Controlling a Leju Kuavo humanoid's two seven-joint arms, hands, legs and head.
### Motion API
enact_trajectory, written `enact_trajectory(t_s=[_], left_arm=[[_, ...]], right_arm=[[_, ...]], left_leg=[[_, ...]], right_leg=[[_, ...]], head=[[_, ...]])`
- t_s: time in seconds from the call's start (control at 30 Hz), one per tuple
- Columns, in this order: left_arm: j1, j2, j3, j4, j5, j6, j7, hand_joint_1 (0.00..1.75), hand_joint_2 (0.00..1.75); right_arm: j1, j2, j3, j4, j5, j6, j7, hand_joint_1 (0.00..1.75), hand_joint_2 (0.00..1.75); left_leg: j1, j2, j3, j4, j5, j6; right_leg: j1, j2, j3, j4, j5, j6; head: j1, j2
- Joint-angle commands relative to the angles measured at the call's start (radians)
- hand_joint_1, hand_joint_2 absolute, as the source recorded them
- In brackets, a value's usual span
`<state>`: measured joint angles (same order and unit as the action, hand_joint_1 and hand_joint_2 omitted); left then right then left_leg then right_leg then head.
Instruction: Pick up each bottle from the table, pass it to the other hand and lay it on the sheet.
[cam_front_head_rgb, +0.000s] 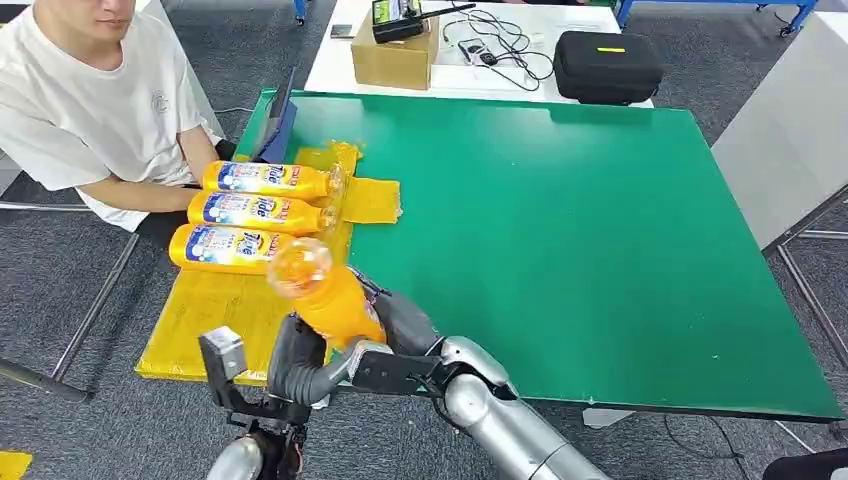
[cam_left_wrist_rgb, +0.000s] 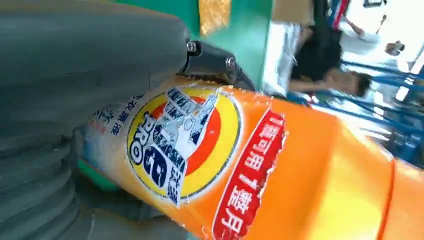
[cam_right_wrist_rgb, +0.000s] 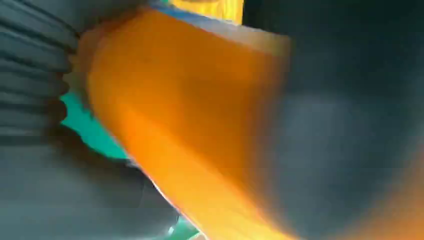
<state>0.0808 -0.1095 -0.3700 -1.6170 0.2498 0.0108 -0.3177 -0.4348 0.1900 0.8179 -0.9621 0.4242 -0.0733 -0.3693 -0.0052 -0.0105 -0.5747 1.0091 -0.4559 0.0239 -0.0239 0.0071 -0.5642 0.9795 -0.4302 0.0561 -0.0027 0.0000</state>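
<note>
Both hands, left (cam_front_head_rgb: 298, 362) and right (cam_front_head_rgb: 400, 322), clasp 1 bottle (cam_front_head_rgb: 322, 292) near the sheet (cam_front_head_rgb: 215, 310). It looks rigid, glossy, likely heavy (slippery label); grip mid-body.

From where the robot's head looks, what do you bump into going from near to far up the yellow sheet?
Held bottle → nearest lying bottle → middle lying bottle → farthest lying bottle.

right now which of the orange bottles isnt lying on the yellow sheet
The fourth bottle, held up between the left hand and the right hand near the table's front edge. The other three bottles lie side by side on the yellow sheet.
</note>
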Motion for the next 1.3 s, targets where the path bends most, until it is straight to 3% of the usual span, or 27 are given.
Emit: enact_trajectory(t_s=[0.03, 0.13, 0.27, 0.43, 0.53, 0.73, 0.87, 0.97, 1.3], left_arm=[[-0.141, 0.109, 0.113, 0.194, -0.172, 0.07, 0.076, 1.75, 1.75], [-0.17, 0.14, 0.132, 0.213, -0.227, 0.081, 0.107, 1.75, 1.75], [-0.175, 0.141, 0.147, 0.214, -0.233, 0.074, 0.111, 1.75, 1.75], [-0.252, 0.219, 0.148, 0.258, -0.413, 0.132, 0.16, 1.75, 1.75], [-0.325, 0.25, 0.188, 0.334, -0.548, 0.123, 0.208, 1.75, 1.75], [-0.335, 0.27, 0.175, 0.348, -0.646, 0.139, 0.24, 1.75, 1.75], [-0.387, 0.378, 0.127, 0.423, -0.84, 0.015, 0.335, 1.75, 1.75], [-0.377, 0.393, 0.14, 0.421, -0.871, -0.01, 0.33, 1.75, 1.75], [-0.367, 0.46, 0.015, 0.404, -1.01, -0.127, 0.355, 1.75, 1.75]], right_arm=[[0.023, 0.001, -0.07, 0.092, -0.012, -0.115, -0.011, 0.0, 0.0], [0.024, 0.016, -0.173, 0.17, -0.037, -0.221, -0.041, 0.0, 0.0], [0.015, 0.016, -0.185, 0.205, -0.043, -0.221, -0.073, 0.0, 0.0], [0.034, 0.028, -0.266, 0.229, -0.058, -0.259, -0.128, 0.0, 0.0], [0.046, 0.041, -0.296, 0.225, -0.054, -0.237, -0.138, 0.0, 0.0], [0.05, 0.044, -0.306, 0.218, -0.055, -0.222, -0.134, 0.0, 0.0], [0.073, 0.048, -0.34, 0.185, -0.065, -0.197, -0.144, 0.0, 0.0], [0.083, 0.047, -0.351, 0.17, -0.065, -0.183, -0.146, 0.0, 0.0], [0.089, 0.063, -0.398, 0.173, -0.094, -0.128, -0.161, 0.0, 0.0]], left_leg=[[0.001, 0.0, 0.002, -0.002, 0.001, -0.002], [0.001, 0.0, 0.002, -0.001, 0.001, -0.002], [0.002, 0.0, 0.002, -0.001, 0.001, -0.002], [0.002, -0.001, 0.002, 0.0, 0.001, -0.003], [0.002, -0.002, 0.001, 0.0, 0.001, -0.003], [0.002, 0.001, 0.001, -0.001, 0.001, -0.002], [0.003, -0.001, 0.001, 0.0, 0.001, -0.003], [0.001, 0.002, 0.001, 0.0, 0.001, -0.003], [0.002, 0.001, 0.0, 0.0, 0.001, -0.003]], right_leg=[[0.001, -0.001, 0.002, -0.001, 0.0, -0.002], [0.001, -0.002, 0.003, -0.001, 0.0, -0.003], [0.002, -0.002, 0.003, -0.001, 0.0, -0.003], [0.002, -0.002, 0.003, 0.0, 0.0, -0.003], [0.002, -0.003, 0.002, 0.0, 0.0, -0.003], [0.002, -0.001, 0.001, 0.0, 0.0, -0.002], [0.003, -0.003, 0.002, 0.001, 0.0, -0.004], [0.001, 0.0, 0.0, 0.001, 0.0, -0.002], [0.001, -0.001, -0.001, 0.001, 0.0, -0.002]], head=[[0.0, 0.0], [-0.001, 0.0], [0.0, 0.0], [0.0, 0.0], [0.0, 0.0], [-0.001, 0.0], [0.0, 0.0], [0.0, 0.0], [0.0, 0.0]])
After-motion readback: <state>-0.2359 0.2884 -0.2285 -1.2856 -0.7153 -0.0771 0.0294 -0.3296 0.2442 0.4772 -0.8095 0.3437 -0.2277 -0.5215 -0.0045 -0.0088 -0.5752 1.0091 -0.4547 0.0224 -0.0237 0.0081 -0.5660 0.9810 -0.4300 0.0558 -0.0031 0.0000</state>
